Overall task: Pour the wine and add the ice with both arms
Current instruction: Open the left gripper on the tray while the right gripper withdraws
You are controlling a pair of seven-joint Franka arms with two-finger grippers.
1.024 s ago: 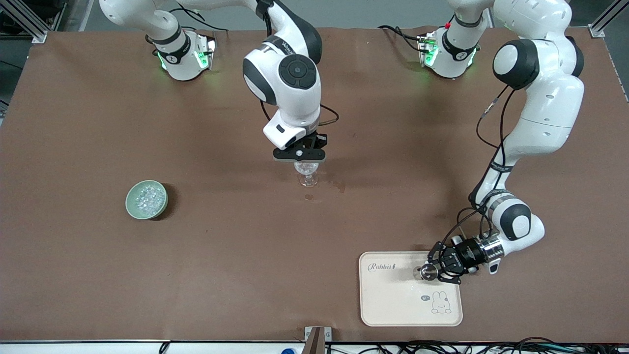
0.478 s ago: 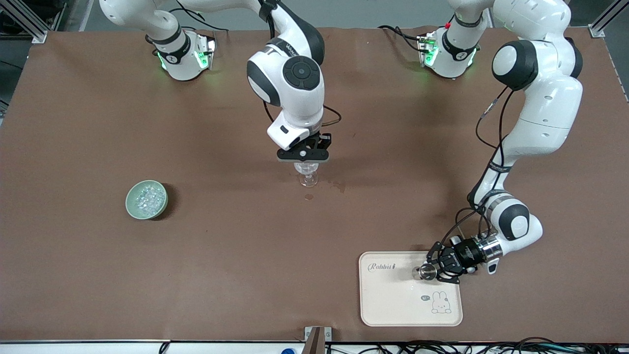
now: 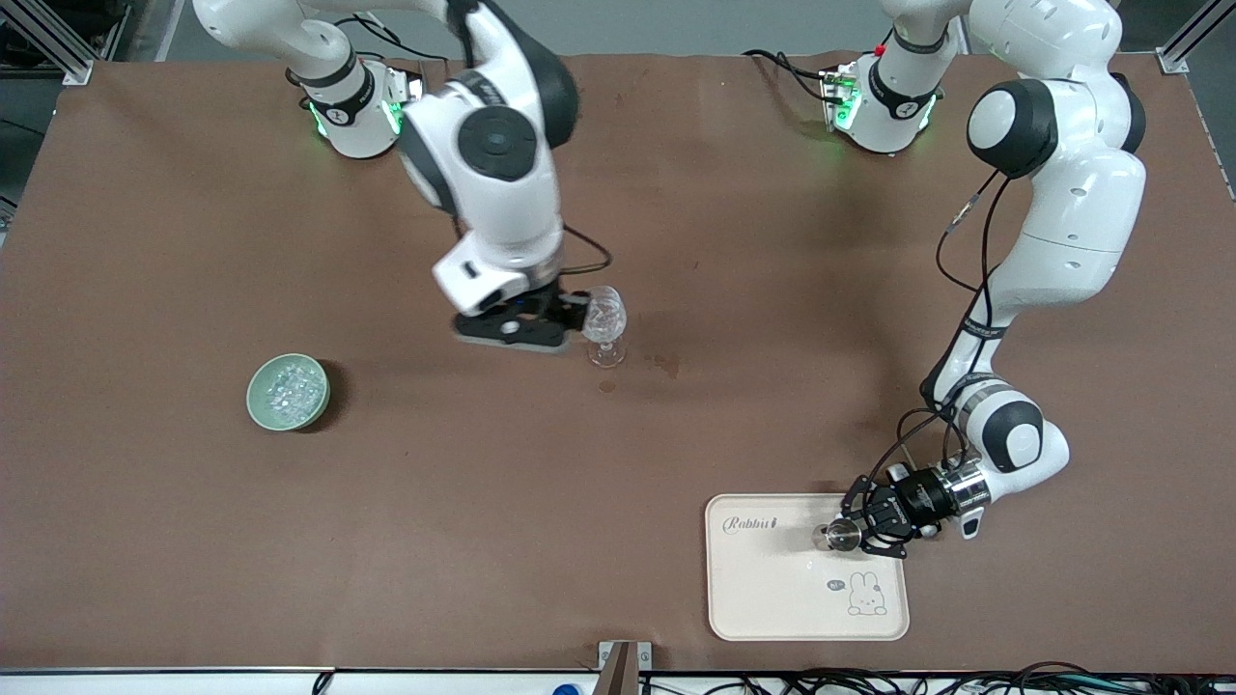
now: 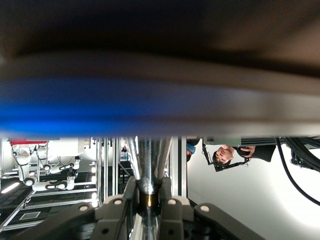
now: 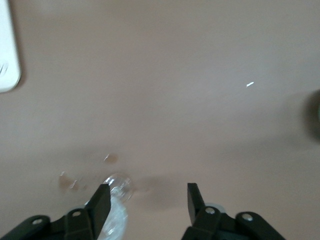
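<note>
The right gripper (image 3: 517,330), fingers spread and holding nothing, has swung off the wine glass (image 3: 604,328) at mid-table toward the right arm's end. The left gripper (image 3: 862,531) stays clamped on a metal cup (image 3: 838,534) over the tray (image 3: 772,589). The ice (image 3: 288,388) sits in the green bowl (image 3: 261,410).

The right hand (image 5: 148,200) hangs with fingers apart over the brown tabletop (image 5: 165,85), a clear glass (image 5: 117,186) (stemmed) beside one finger.
</note>
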